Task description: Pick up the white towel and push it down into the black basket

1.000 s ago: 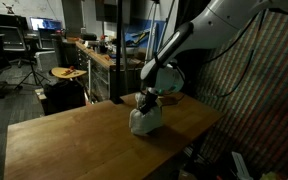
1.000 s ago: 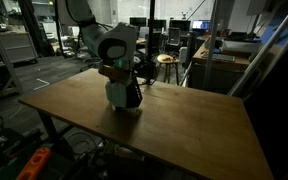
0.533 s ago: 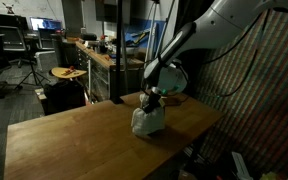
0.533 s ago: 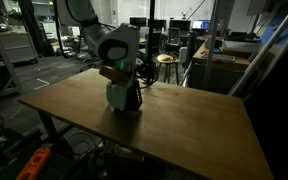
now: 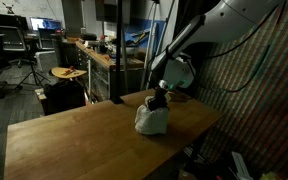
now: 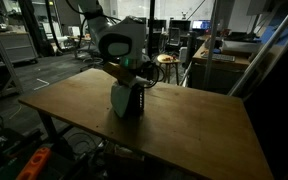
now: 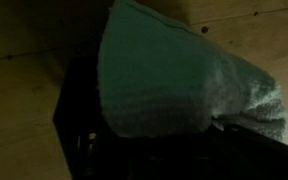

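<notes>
Tabletop of bare wood (image 5: 64, 140) fills the foreground in both exterior views. Toward its far side stands the black basket (image 6: 137, 103). The white towel (image 5: 150, 121) hangs from the gripper down the outside of it, as the wrist view shows close up. Directly above, the gripper (image 5: 159, 101) points straight down, its fingers pressed together at the towel's top. They pinch the cloth. The arm (image 5: 224, 20) slopes up and away. Beyond it stands a cluttered workbench (image 5: 94, 55).
</notes>
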Robot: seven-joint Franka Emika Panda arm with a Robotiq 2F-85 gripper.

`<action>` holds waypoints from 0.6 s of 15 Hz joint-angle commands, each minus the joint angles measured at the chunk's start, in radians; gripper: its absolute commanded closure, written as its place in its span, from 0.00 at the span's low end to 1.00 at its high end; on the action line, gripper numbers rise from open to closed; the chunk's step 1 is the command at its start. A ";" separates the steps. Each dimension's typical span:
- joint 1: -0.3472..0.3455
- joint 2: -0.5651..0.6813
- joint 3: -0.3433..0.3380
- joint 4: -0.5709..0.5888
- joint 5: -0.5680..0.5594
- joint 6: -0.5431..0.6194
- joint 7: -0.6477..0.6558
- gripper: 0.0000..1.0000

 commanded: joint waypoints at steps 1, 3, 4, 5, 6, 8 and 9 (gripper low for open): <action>0.006 -0.081 -0.010 -0.042 0.045 -0.009 -0.018 0.67; 0.015 -0.095 -0.018 -0.049 0.052 -0.010 -0.015 0.59; 0.019 -0.102 -0.020 -0.053 0.055 -0.013 -0.014 0.52; 0.025 -0.108 -0.026 -0.058 0.045 -0.014 -0.011 0.45; 0.031 -0.113 -0.031 -0.064 0.039 -0.010 -0.006 0.36; 0.038 -0.071 -0.041 -0.036 0.032 -0.007 -0.005 0.48; 0.041 -0.074 -0.043 -0.039 0.032 -0.007 -0.005 0.39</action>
